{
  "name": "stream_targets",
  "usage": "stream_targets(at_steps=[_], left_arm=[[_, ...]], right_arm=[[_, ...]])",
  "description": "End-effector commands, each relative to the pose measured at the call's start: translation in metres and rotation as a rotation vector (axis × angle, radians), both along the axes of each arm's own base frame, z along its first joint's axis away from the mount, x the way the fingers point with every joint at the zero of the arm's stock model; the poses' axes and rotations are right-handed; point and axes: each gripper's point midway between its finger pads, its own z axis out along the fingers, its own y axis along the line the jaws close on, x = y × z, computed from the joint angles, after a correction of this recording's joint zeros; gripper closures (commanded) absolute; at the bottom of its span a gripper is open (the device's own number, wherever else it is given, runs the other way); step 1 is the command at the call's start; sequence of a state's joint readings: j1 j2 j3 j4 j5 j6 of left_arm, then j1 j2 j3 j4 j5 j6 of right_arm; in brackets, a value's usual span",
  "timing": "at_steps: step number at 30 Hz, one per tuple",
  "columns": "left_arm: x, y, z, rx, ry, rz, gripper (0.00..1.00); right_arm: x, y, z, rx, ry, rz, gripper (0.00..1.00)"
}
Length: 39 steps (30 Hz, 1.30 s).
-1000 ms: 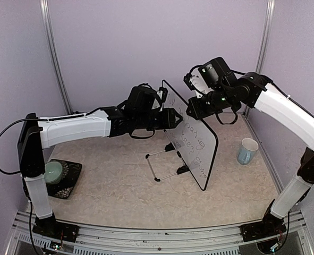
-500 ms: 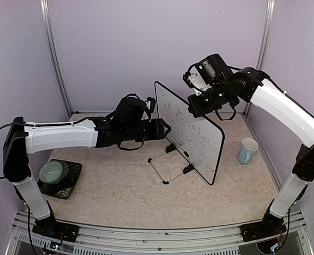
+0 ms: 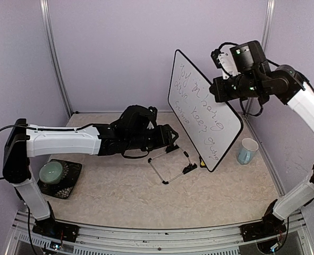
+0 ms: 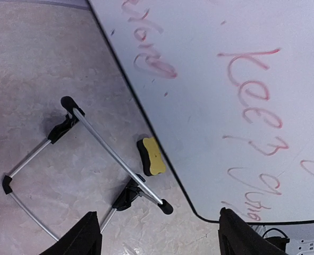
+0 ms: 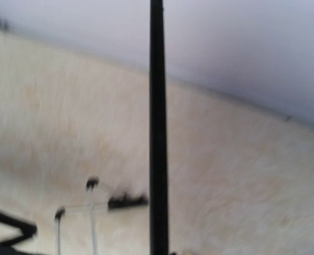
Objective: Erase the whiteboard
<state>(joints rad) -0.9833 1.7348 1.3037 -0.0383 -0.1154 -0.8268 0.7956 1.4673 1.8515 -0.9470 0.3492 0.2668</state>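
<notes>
Though raised, whiteboard (image 3: 202, 109): tilted in air above stand (image 4: 117, 155), writing intact.
Right tool (image 3: 216, 91): clamped on its edge.
Left tool (image 3: 172, 135): apart, empty, near eraser (image 4: 151, 155).
Remaining: all erasing.

The light is soft and even, with only faint shadows on the worktop (image 3: 119, 196). Overhead and left wrist views are sharp. The right wrist view is blurred, though the whiteboard (image 5: 157, 133) edge is a crisp dark line
</notes>
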Motion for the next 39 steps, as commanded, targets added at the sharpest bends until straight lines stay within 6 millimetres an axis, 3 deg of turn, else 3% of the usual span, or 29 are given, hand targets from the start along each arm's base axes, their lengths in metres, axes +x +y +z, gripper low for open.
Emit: stream_targets(at_steps=[1, 14, 24, 32, 34, 39], left_arm=[[0.003, -0.016, -0.013, -0.051, 0.088, 0.028, 0.26], [0.022, -0.050, -0.053, -0.063, 0.199, 0.025, 0.41], [0.044, -0.050, -0.077, -0.049, 0.224, 0.043, 0.62], [0.047, -0.056, -0.074, 0.009, 0.193, -0.008, 0.96], [0.044, -0.056, -0.069, 0.035, 0.168, -0.029, 1.00], [0.031, -0.047, -0.052, 0.082, 0.122, -0.073, 1.00]], right_arm=[[-0.004, -0.043, 0.098, 0.208, -0.296, -0.159, 1.00], [-0.017, -0.069, 0.103, 0.209, -0.352, -0.209, 1.00], [-0.017, -0.062, 0.093, 0.197, -0.343, -0.171, 1.00], [-0.019, -0.064, 0.097, 0.195, -0.361, -0.167, 1.00], [-0.018, -0.062, 0.096, 0.187, -0.356, -0.162, 1.00], [-0.019, -0.061, 0.097, 0.200, -0.358, -0.152, 1.00]])
